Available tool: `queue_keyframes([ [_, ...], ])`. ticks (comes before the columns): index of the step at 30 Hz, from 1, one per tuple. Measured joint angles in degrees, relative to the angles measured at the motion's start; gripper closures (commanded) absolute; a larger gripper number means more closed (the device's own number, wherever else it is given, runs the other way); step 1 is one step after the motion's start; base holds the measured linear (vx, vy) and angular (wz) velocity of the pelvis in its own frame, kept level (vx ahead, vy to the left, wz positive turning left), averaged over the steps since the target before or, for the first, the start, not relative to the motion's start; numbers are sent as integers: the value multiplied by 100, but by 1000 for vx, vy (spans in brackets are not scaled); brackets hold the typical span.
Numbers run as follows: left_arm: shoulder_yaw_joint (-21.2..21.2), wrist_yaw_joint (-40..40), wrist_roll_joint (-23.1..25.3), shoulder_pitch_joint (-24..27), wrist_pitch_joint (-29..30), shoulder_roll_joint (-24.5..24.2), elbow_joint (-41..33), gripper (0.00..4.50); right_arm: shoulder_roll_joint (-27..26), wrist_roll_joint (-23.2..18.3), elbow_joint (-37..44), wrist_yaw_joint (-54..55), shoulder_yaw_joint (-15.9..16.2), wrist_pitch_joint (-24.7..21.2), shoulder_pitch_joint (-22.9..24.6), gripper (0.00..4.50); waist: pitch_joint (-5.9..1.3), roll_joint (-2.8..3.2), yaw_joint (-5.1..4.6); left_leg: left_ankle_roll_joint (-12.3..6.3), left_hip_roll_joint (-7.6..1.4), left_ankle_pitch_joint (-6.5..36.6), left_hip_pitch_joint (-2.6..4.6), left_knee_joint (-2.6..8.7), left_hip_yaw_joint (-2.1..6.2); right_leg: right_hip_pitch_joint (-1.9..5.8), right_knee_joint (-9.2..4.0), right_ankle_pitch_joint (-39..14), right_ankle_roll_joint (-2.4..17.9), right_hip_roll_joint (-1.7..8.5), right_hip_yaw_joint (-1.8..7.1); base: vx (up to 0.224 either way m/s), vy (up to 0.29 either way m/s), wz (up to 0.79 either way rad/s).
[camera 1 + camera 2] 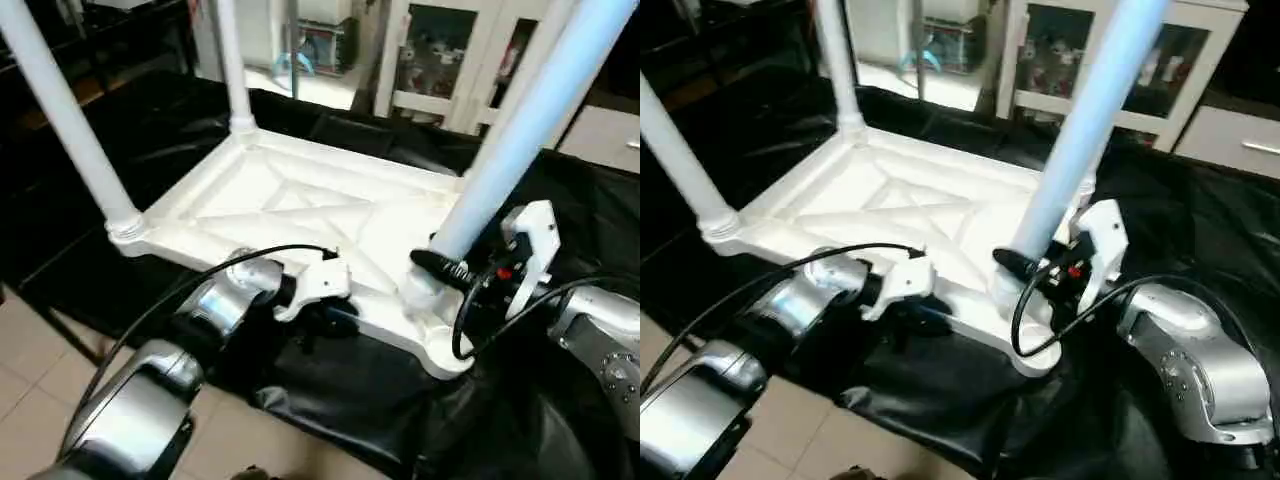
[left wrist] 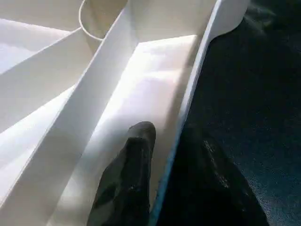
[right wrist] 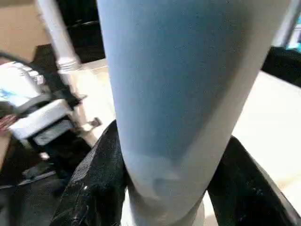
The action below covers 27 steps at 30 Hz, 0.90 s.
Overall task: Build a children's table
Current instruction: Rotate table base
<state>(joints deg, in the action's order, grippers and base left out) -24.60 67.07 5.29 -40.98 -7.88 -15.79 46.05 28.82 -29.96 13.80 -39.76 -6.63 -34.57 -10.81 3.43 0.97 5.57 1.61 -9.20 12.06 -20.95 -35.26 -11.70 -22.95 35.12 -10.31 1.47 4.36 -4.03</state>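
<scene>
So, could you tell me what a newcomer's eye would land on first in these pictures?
Probably the white tabletop, lying upside down on a black sheet with its ribbed underside up and legs rising from its corners. Next, the near right leg, which the right tool clasps just above its corner socket. The left tool pinches the tabletop's near rim, one finger inside and one outside.

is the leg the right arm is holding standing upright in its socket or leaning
Leaning. The leg is held above the near corner socket of the tabletop slanting away to the robot's right, with the right end effector clamped low on it.
</scene>
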Motion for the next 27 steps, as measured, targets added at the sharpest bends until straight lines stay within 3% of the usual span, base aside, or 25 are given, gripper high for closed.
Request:
queue_keyframes([
  [9, 277, -69, -95, 857, 727, -977, -1370, 370, -114, 48, -175, -1, 62, 106, -79, 264, -9, -89, -392, 12, -8, 4, 34, 18, 39, -13, 12, -5, -29, -3, -25, 0, 0, 0],
  [17, 675, -401, 122, 1187, 1207, -1720, -1854, 373, -115, 101, -300, -48, 141, 145, -136, 264, -1, -155, -435, 58, -8, 30, 91, 41, 83, -20, -12, -3, -27, -3, -59, 0, -1, -2],
  [20, 804, -416, 99, 1358, 1085, -1849, -2025, 376, -114, 105, -371, -66, 157, 148, -217, 264, 3, -191, -380, 67, -7, 36, 91, 45, 82, -22, -10, 6, -12, -3, -59, 0, 0, 0],
  [27, 768, -231, -102, 1501, 732, -1519, -2364, 379, -133, 107, -554, -124, 259, 151, -407, 264, 16, -266, -23, 39, -4, 33, 84, 60, 39, -50, -13, 18, 16, 18, -49, 0, 0, 0],
])
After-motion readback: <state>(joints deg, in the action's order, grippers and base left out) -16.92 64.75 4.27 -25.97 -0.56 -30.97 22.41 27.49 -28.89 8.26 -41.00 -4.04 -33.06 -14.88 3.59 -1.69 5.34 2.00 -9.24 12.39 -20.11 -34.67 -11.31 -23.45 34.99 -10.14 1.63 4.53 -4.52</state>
